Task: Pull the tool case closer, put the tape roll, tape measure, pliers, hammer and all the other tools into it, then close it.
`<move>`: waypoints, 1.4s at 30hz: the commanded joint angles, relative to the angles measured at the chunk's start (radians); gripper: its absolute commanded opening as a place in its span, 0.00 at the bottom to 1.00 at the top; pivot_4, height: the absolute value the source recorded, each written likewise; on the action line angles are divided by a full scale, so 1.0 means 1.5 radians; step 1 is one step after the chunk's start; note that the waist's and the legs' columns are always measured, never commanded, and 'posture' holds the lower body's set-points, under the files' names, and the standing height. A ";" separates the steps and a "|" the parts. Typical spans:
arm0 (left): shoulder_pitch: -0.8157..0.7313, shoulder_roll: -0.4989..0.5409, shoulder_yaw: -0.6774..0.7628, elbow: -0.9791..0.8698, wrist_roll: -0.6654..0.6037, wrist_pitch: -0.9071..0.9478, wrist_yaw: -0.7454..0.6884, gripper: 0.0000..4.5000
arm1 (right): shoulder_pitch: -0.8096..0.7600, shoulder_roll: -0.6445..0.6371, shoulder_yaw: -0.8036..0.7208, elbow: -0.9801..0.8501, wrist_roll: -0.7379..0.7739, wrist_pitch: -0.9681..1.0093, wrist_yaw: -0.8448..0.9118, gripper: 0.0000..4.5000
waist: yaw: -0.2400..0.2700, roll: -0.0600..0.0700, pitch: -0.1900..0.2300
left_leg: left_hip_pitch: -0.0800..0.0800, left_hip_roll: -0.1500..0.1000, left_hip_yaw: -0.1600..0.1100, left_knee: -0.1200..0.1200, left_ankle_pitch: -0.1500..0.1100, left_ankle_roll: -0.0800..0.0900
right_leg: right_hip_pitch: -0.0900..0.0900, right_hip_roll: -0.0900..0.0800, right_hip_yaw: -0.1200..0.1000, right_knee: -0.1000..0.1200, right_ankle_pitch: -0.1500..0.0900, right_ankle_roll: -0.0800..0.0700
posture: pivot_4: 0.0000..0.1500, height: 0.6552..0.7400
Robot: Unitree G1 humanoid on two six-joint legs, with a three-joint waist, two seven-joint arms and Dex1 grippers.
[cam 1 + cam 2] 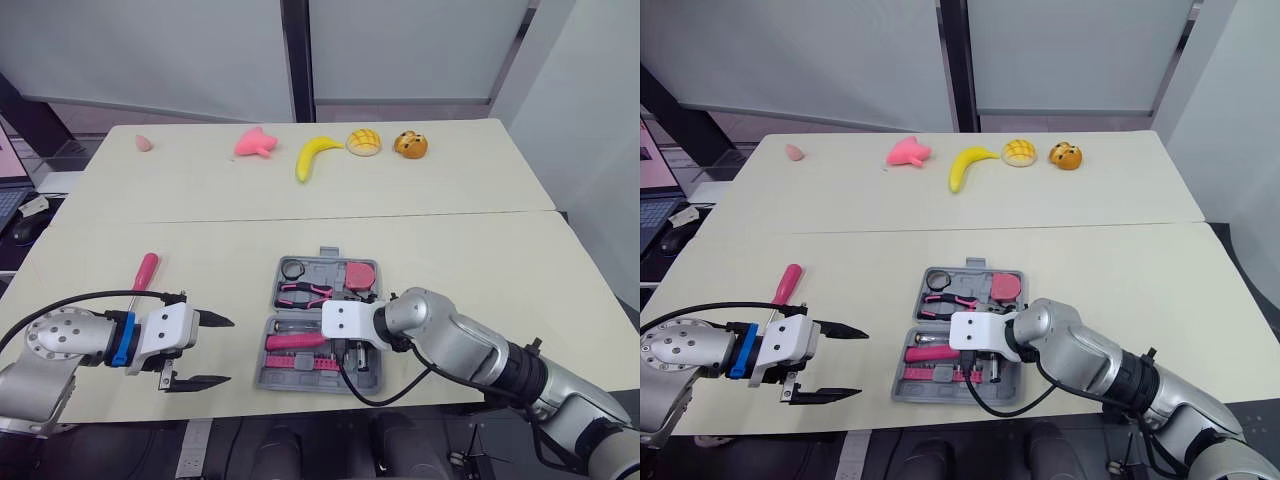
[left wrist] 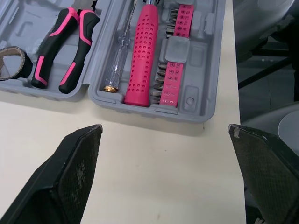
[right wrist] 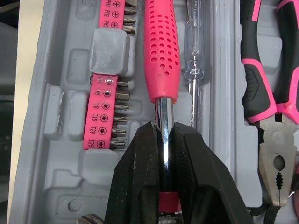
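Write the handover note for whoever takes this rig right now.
Left gripper: open, holding nothing, over the table to the left of the tool case.
Right gripper: shut on the metal shaft of the pink-handled tool, which lies in the case's near half.
Done: the case sits open near the front edge. The tape roll, pliers and tape measure are in its far half.
Left: the screwdriver lies on the table to the left of the case. Pack it, release the right gripper, then close the case.
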 commanded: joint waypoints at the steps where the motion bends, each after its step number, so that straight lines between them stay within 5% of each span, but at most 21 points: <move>1: -0.004 0.002 -0.002 -0.004 0.002 -0.009 -0.001 1.00 | 0.004 0.005 -0.020 -0.014 0.002 0.001 -0.001 0.24 | 0.000 0.000 0.000 | 0.000 0.000 0.000 0.000 0.000 0.000 | 0.000 0.000 0.000 0.000 0.000 0.000 | 1.00 1.00; 5: -0.012 -0.002 -0.005 -0.007 -0.004 -0.004 0.002 1.00 | 0.003 0.013 -0.048 -0.034 0.024 0.015 0.007 0.43 | 0.000 0.000 0.000 | 0.000 0.000 0.000 0.000 0.000 0.000 | 0.000 0.000 0.000 0.000 0.000 0.000 | 1.00 1.00; 10: -0.020 -0.007 -0.003 -0.013 -0.019 0.004 0.002 1.00 | -0.005 0.017 -0.104 -0.048 0.066 0.002 0.030 0.43 | 0.001 0.000 0.000 | 0.000 0.000 0.000 0.000 0.000 0.000 | 0.000 0.000 0.000 0.000 0.000 0.000 | 1.00 1.00; 19: -0.019 -0.008 0.000 -0.027 -0.030 0.012 0.006 1.00 | -0.007 0.051 -0.098 0.035 0.060 -0.098 0.034 0.02 | 0.000 0.000 0.000 | 0.000 0.000 0.000 0.000 0.000 0.000 | 0.000 0.000 0.000 0.000 0.000 0.000 | 1.00 1.00; 42: 0.003 -0.010 0.006 -0.032 -0.032 0.008 0.006 1.00 | 0.063 0.073 -0.048 0.177 -0.016 -0.145 0.023 0.01 | -0.001 -0.001 -0.001 | 0.003 0.000 0.000 0.000 0.000 0.000 | 0.003 0.001 0.000 0.001 0.001 -0.001 | 1.00 1.00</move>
